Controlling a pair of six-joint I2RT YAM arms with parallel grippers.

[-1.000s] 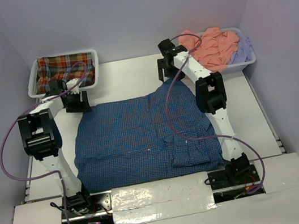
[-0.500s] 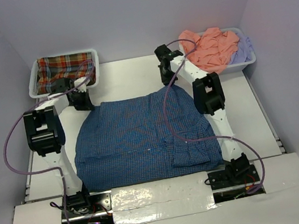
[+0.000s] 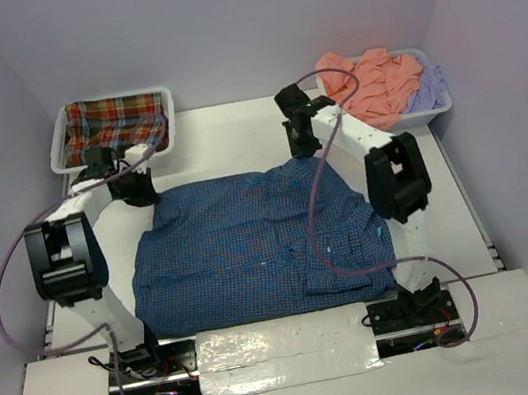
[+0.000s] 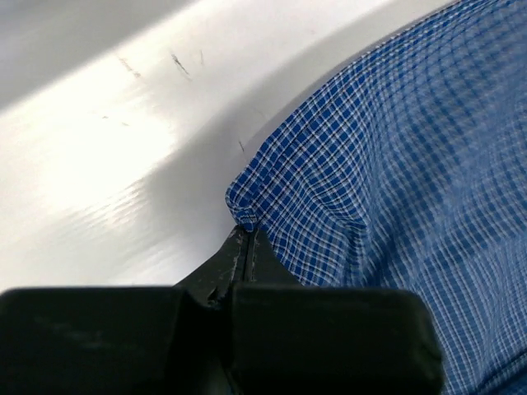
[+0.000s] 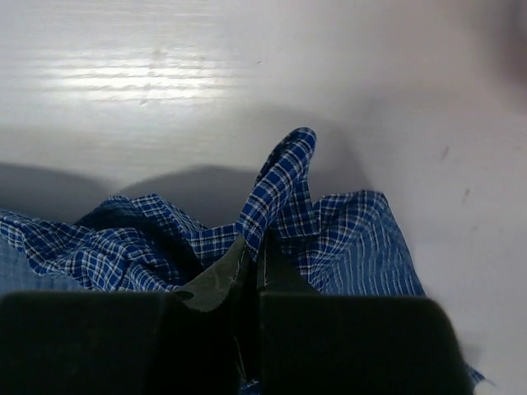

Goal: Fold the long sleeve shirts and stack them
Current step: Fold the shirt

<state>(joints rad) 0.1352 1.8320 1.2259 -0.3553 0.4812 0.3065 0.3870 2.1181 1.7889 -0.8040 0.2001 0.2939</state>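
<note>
From overhead I see the blue checked shirt (image 3: 243, 252) spread across the middle of the white surface (image 3: 223, 133), with its far edge bunched where both arms meet it. The left gripper (image 4: 245, 237) has its jaws closed on the far-left corner, a small fold of hem pinched at the tips. The right gripper (image 5: 251, 247) has its jaws clamped on a ridge of cloth at the far-right corner, which stands up between them. Each gripper's own black body blocks the lower part of its wrist view, so I can't make out how much cloth sits inside. At far left the plaid shirt (image 3: 114, 121) lies in a white tray (image 3: 59, 159). At far right the salmon shirt (image 3: 372, 83) heaps over the lavender shirt (image 3: 430, 84), mostly hiding it, in a second tray (image 3: 433, 114).
</note>
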